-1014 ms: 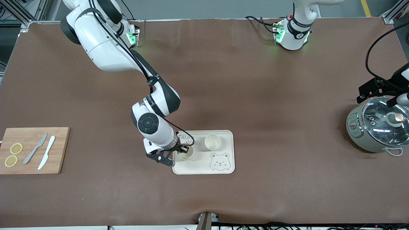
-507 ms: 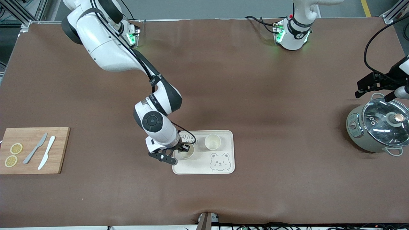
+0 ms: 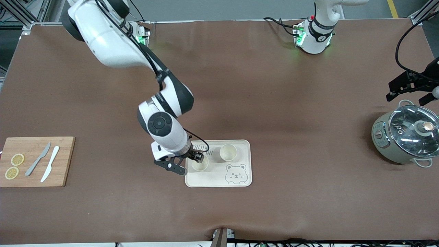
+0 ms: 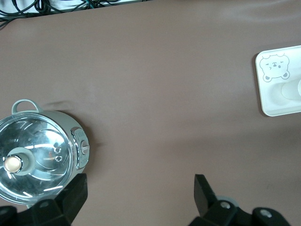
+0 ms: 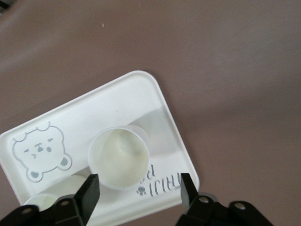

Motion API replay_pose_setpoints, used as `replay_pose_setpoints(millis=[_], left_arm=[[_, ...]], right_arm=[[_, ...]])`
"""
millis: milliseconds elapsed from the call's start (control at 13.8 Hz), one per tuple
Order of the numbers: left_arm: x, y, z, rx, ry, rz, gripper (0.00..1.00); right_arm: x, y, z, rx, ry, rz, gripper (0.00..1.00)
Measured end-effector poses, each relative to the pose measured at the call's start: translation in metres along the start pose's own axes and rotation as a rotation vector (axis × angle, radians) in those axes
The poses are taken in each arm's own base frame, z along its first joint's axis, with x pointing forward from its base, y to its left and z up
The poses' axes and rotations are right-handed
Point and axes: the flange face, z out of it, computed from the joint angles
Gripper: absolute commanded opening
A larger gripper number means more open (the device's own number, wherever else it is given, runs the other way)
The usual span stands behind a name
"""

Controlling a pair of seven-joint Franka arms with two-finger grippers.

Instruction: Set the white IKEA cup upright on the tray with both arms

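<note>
A white cup (image 3: 200, 165) (image 5: 120, 157) stands upright on the cream bear tray (image 3: 236, 181) (image 5: 141, 94), beside the grey lettering. My right gripper (image 3: 197, 158) (image 5: 138, 187) hovers just above this cup, open. Its fingers (image 5: 89, 190) are clear above the rim. A second white cup (image 3: 228, 152) (image 5: 49, 197) also stands upright on the tray, toward the left arm's end. My left gripper (image 3: 408, 92) (image 4: 140, 188) hangs open and empty over bare table beside the pot. The tray (image 4: 277, 101) shows at the edge of the left wrist view.
A grey cooking pot with a glass lid (image 3: 406, 137) (image 4: 37, 160) sits at the left arm's end of the table. A wooden cutting board (image 3: 65, 161) with two knives and lemon slices lies at the right arm's end.
My right gripper has opened, letting go of the cup, and risen slightly. My left gripper has drifted away from the pot lid, toward the arms' bases.
</note>
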Motion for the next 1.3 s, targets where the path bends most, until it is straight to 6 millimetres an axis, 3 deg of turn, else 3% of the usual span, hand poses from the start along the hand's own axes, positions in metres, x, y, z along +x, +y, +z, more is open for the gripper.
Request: replay_pose_setpoints(millis=[72,217,362,507,652,941,1086,1303], left_arm=[[0.000,0.000,0.000,0.000,0.000,0.000,1.00],[0.000,0.000,0.000,0.000,-0.001,0.000,1.00],[0.000,0.000,0.000,0.000,-0.001,-0.001,1.00],[0.000,-0.001,0.000,0.000,-0.001,-0.001,1.00],[0.000,-0.001,0.000,0.000,-0.001,-0.001,1.00],[0.002,0.000,-0.009,0.003,0.018,0.000,1.00],[0.004,0.001,-0.014,0.000,0.028,0.001,1.00],[0.012,0.003,-0.018,-0.021,0.018,0.000,1.00]], right_arm=[[-0.002,0.006,-0.047,-0.026,0.003,0.002,1.00],[-0.004,0.043,-0.151,-0.096,0.004,-0.038,1.00],[0.013,0.111,-0.236,-0.150,-0.007,-0.131,1.00],[0.043,0.190,-0.291,-0.171,-0.020,-0.201,1.00],[0.075,0.260,-0.315,-0.171,-0.027,-0.254,1.00],[0.122,0.359,-0.315,-0.126,-0.068,-0.268,1.00],[0.132,0.388,-0.314,-0.118,-0.076,-0.267,1.00],[0.132,0.388,-0.312,-0.112,-0.079,-0.275,1.00]])
